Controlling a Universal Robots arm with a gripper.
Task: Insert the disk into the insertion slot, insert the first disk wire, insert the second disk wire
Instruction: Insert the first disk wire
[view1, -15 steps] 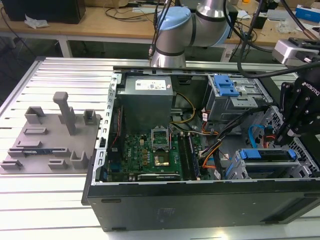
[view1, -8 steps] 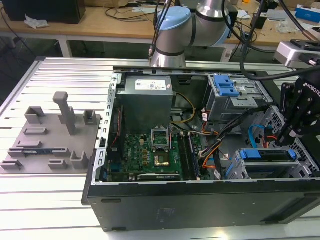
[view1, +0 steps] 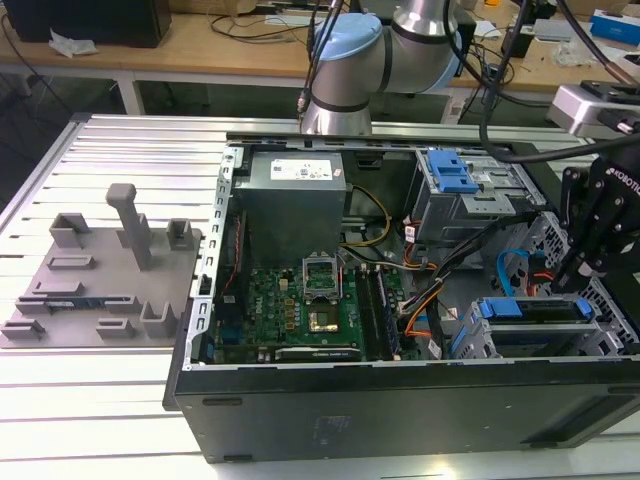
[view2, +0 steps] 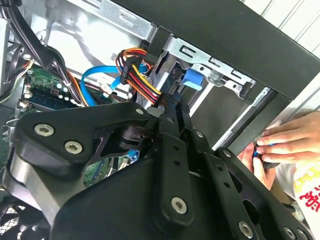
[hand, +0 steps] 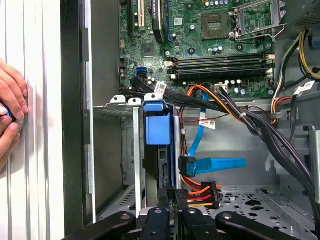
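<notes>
- An open black computer case (view1: 400, 410) lies on its side on a ribbed metal table (view1: 100, 420).
- The disk (view1: 530, 309) in its bright blue carrier sits inside the slot (view1: 470, 335), a low grey metal bay in the case corner at the exterior view's right.
- In the first wrist view the disk (hand: 159, 129) shows edge-on between the slot's (hand: 136, 150) grey walls.
- The black gripper (hand: 171, 197) is down in the case just beside the disk. Its fingers are drawn close together on a black plug (hand: 185, 195) with red, orange and yellow wires.
- The gripper (view1: 575, 275) body bears white lettering.
- A flat blue cable (hand: 220, 163) lies near the plug, its black end just beside the disk.
- White paper tags (hand: 207, 122) hang on wires above it; their print is too small to read.
- A green motherboard (hand: 200, 40) fills the case middle.
- A grey power supply (view1: 295, 215) carries a white printed label (view1: 300, 172).
- A taller cage (view1: 450, 200) has a blue latch.
- A person's hand (hand: 10, 110) rests on the table outside the case wall, fingers on something small and blue.
- A grey fixture plate (view1: 100, 280) lies on the table at the exterior view's left.
</notes>
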